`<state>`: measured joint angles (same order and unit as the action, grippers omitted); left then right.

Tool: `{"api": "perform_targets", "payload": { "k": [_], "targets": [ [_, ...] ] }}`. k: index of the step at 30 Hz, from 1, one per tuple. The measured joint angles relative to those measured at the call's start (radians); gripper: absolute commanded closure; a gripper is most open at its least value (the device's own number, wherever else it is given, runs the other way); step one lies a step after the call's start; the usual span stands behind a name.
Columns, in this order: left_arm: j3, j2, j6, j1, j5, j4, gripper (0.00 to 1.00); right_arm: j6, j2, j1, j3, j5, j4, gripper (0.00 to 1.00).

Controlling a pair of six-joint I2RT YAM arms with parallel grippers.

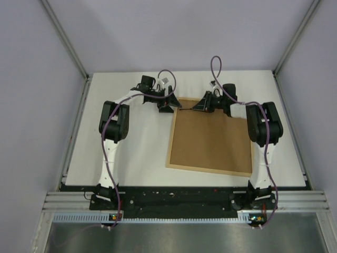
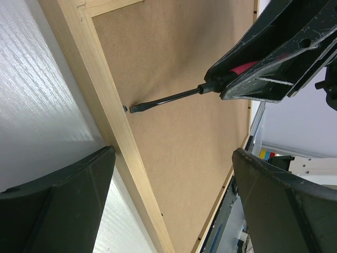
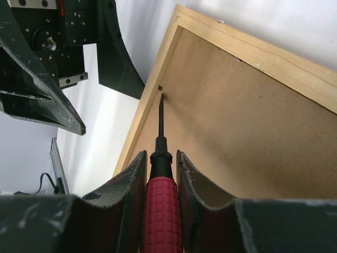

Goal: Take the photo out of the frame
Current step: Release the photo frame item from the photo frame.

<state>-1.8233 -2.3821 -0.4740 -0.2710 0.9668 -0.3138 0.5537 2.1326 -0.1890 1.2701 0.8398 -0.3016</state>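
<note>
Your left jaws [image 2: 174,149] stand wide apart and empty above the far-left rim of the frame [image 1: 209,169]. It lies face down on the bench [image 1: 131,153], backing board [image 1: 210,139] up, the photo out of sight, presumably beneath. Your right jaws [image 3: 160,155] are clamped on the screwdriver [image 3: 160,211], its shaft pointing leftward across the board, tip right at that rim's small tab [image 3: 160,87].

The right tool [image 2: 251,74] holds a red-handled screwdriver [image 2: 168,99], its tip at the frame [image 2: 108,108] rim's inner edge.
</note>
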Motion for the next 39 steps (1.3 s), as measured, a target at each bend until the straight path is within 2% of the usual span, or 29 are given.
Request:
{"api": "perform_targets", "payload": {
  "k": [18,39],
  "targets": [
    [0.013,0.000,-0.024,-0.005,0.005,0.032,0.02,0.020,0.011,-0.018,0.000,-0.007,-0.029,1.00],
    [0.032,0.000,-0.027,-0.008,0.013,0.053,0.02,0.053,-0.003,0.021,-0.016,0.026,-0.038,1.00]
  ]
}}
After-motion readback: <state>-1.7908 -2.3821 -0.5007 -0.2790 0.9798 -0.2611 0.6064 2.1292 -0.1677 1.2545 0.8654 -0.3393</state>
